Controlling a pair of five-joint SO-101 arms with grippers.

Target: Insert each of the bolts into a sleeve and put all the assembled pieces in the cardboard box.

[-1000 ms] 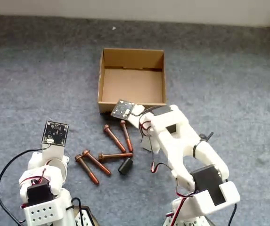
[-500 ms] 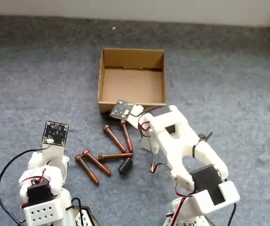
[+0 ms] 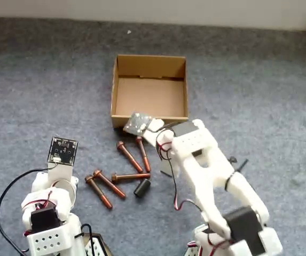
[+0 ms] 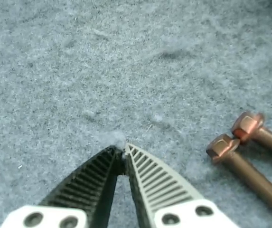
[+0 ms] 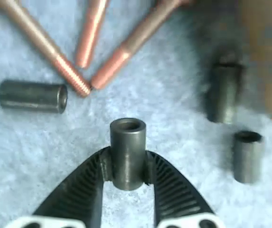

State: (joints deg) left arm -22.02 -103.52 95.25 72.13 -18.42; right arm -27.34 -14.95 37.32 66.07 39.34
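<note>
Sleeve (image 5: 127, 142) in hand on my right side: the right claw (image 5: 127, 161) is pinching a dark metal sleeve between its ribbed pads, upright, with the open end showing. Around it on the grey carpet (image 5: 173, 118) I see a second sleeve (image 5: 31, 96) lying on its side by the threaded tips of the bolts (image 5: 90, 33), plus a third sleeve (image 5: 224, 92) and a fourth sleeve (image 5: 248, 156), both lying on their sides. From overhead, the right arm (image 3: 201, 154) comes in from 5 o'clock, its wrist just short of the near wall of the cardboard box (image 3: 114, 90). That box sits open at 12 o'clock from the five copper bolts, which lie scattered mid-table. The second sleeve is at the pile's 5 o'clock edge, just beside one bolt's tip. My left arm (image 3: 62, 160) is at 9 o'clock from the pile. The left claw (image 4: 124, 154) is pressed together, tips meeting over bare carpet, with two bolt heads near it.
</note>
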